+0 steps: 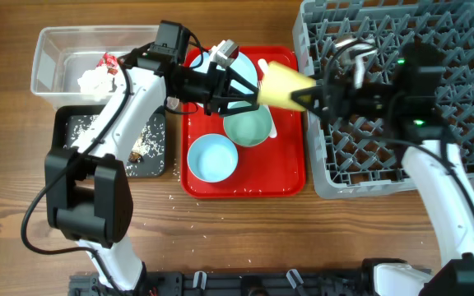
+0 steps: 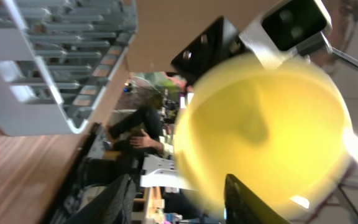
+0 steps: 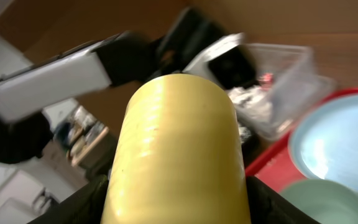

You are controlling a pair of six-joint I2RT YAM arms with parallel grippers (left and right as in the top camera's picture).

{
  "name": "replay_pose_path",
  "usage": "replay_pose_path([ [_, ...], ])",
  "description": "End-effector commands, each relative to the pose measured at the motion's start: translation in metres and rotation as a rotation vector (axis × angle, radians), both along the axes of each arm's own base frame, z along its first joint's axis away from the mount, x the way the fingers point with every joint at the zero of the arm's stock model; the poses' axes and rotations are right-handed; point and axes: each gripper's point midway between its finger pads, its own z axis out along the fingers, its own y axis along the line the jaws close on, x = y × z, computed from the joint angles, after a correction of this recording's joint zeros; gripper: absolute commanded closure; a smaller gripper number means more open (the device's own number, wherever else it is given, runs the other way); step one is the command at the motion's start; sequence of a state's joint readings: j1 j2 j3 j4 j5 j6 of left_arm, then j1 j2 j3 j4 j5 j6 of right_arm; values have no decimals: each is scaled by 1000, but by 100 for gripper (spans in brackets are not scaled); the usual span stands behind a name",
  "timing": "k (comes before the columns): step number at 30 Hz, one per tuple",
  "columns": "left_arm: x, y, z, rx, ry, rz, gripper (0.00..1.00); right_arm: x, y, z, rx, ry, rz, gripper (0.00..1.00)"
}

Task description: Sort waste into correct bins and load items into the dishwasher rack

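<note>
R gripper (image 1: 313, 97) is clamping the yellow cup (image 1: 285, 85) sideways in mid-air over red tray (image 1: 262, 174) edge, beside rack (image 1: 467, 49); L gripper (image 1: 252, 92) is sitting at cup's mouth, grip unclear

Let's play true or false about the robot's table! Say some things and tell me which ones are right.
1. The yellow cup is up in the air over the red tray. True.
2. The two bowls sit in the grey rack. False: both sit on the red tray, not in the rack.
3. The red wrapper lies in the clear tub. True.
4. The black tray has nothing in it. False: white rice-like scraps lie in it.
</note>
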State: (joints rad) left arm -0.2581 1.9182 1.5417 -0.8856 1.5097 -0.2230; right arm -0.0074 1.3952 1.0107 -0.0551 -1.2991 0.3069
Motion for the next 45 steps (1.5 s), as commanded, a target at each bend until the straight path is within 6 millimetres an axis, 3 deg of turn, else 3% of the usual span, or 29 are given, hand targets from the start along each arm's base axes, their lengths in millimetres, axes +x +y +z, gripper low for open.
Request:
replay_pose_path([
  [1, 25, 22, -7, 118, -108, 108, 49, 25, -60, -16, -57, 137, -273, 60],
  [2, 33, 29, -17, 175, -122, 144, 48, 27, -73, -24, -88, 176, -343, 59],
  [4, 64, 62, -67, 500, -186, 288, 47, 13, -103, -42, -225, 337, -554, 59],
  [5, 71, 73, -81, 607, -207, 323, 47, 5, -115, -48, -309, 396, -639, 60],
  [8, 79, 94, -105, 809, -237, 373, 47, -23, -140, -48, -574, 505, -777, 60],
  [11, 81, 101, -114, 901, -260, 390, 47, -47, -150, -49, -796, 593, -852, 59],
  [16, 81, 103, -119, 944, -269, 390, 47, -68, -145, -112, -1045, 864, -724, 59],
  [19, 79, 103, -119, 946, -262, 386, 46, -61, -146, -150, -1120, 966, -645, 59],
  [21, 79, 103, -119, 946, -262, 386, 46, -56, -142, -167, -1147, 992, -596, 51],
  [22, 79, 104, -119, 947, -261, 385, 45, -55, -141, -174, -1156, 1005, -578, 40],
  [23, 78, 104, -119, 947, -260, 385, 45, -55, -141, -178, -1163, 1015, -570, 29],
  [26, 78, 104, -119, 947, -260, 385, 43, -45, -141, -171, -1149, 972, -584, 25],
  [28, 79, 104, -119, 947, -260, 385, 42, -26, -140, -141, -1111, 885, -623, 25],
  [29, 79, 104, -119, 947, -260, 385, 42, -14, -134, -121, -1067, 829, -640, 25],
  [31, 81, 108, -117, 946, -263, 400, 41, 17, -97, -80, -942, 655, -609, 25],
  [32, 86, 122, -106, 943, -262, 443, 42, 32, -61, -74, -894, 566, -580, 25],
  [33, 89, 134, -95, 942, -266, 478, 41, 36, -43, -78, -883, 554, -566, 26],
  [34, 91, 146, -84, 940, -272, 516, 41, 39, -26, -86, -875, 556, -554, 28],
  [35, 94, 168, -69, 938, -281, 580, 41, 41, -2, -103, -875, 569, -527, 30],
  [37, 98, 212, -49, 945, -275, 698, 40, 42, 26, -135, -901, 607, -487, 37],
  [38, 100, 227, -49, 951, -261, 731, 39, 43, 28, -153, -934, 648, -507, 41],
  [41, 99, 264, -51, 970, -208, 804, 23, 41, 30, -206, -1015, 763, -491, 53],
  [42, 99, 270, -51, 973, -201, 818, 1, 39, 33, -221, -1027, 790, -460, 57],
  [45, 99, 274, -51, 974, -196, 826, 0, 36, 41, -248, -1041, 832, -403, 66],
])
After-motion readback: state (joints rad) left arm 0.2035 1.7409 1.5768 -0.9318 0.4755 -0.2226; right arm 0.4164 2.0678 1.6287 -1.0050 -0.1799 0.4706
